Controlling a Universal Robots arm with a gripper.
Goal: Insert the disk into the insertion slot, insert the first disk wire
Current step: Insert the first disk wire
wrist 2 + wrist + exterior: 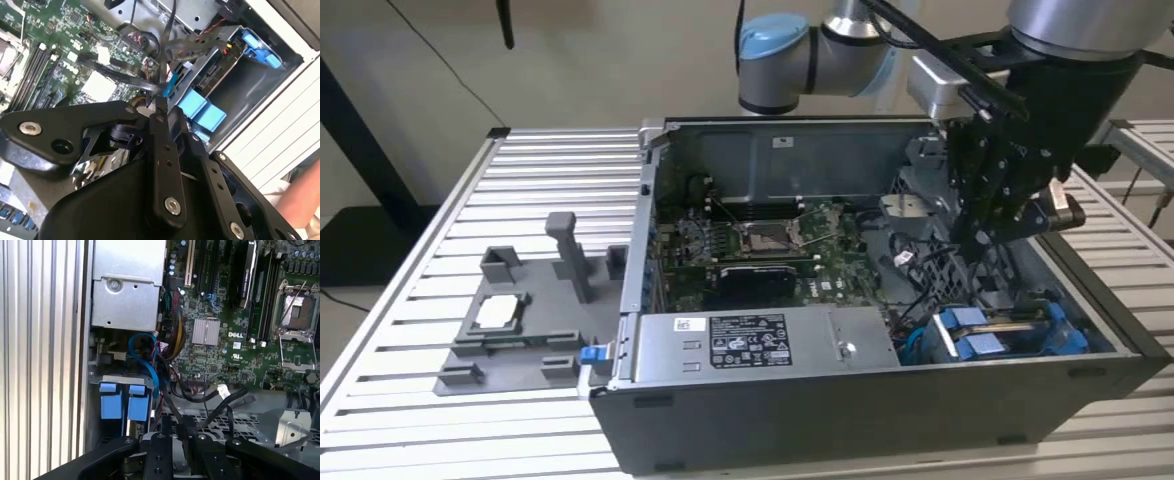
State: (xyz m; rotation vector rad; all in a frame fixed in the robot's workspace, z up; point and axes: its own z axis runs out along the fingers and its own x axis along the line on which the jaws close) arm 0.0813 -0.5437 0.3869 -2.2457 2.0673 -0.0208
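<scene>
The pincer [161,102] pinches a thin black wire [170,35], poised inside the case at about eleven o'clock from the blue-clipped insertion slot [1001,330] (disk apparently seated there); wire-plugging underway, demanding careful connector alignment.

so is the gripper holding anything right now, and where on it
Yes: the gripper is pinched on a thin black cable, gripping it between the fingertips, above the insertion slot.
</scene>
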